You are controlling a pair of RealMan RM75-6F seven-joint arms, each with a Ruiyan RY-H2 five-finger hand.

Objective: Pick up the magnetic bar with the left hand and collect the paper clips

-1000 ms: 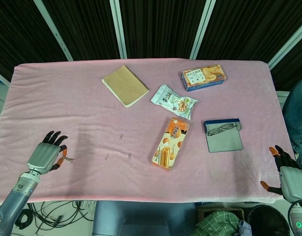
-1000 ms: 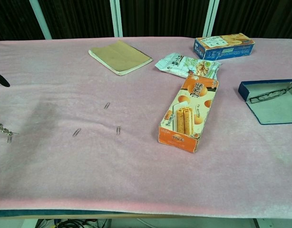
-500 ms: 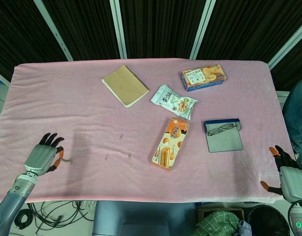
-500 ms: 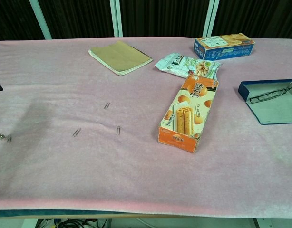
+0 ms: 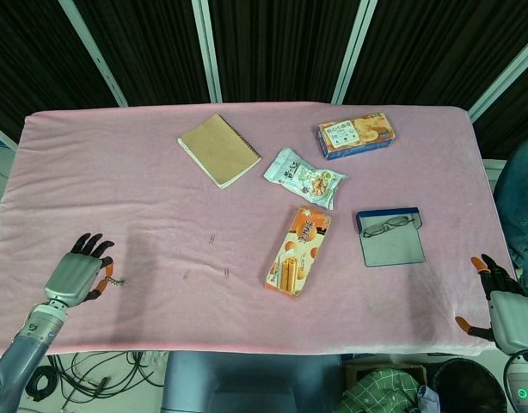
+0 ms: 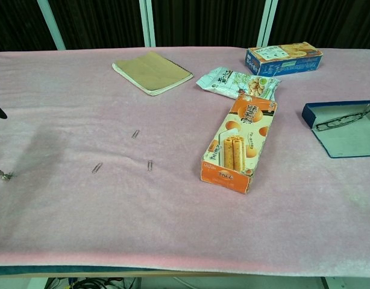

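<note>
My left hand point(image 5: 74, 276) hovers over the near-left corner of the pink table point(image 5: 118, 185) and grips the silver magnetic bar point(image 5: 104, 277). The bar's small beads stick out from my fingertips, and the same beads show at the left edge of the chest view. Three loose paper clips lie on the cloth to its right: one clip point(image 6: 135, 134), a second clip point(image 6: 97, 167) and a third clip point(image 6: 150, 164). My right hand point(image 5: 503, 311) sits off the table's near-right corner, fingers spread and holding nothing.
A tan notebook point(image 5: 218, 149) lies at the back. A snack bag point(image 5: 303, 177), a blue biscuit box point(image 5: 356, 135), an orange wafer box point(image 5: 297, 250) and an open glasses case point(image 5: 390, 236) fill the middle and right.
My left hand has drawn back to the left with the bar. The loose clips and the right hand have not moved.
</note>
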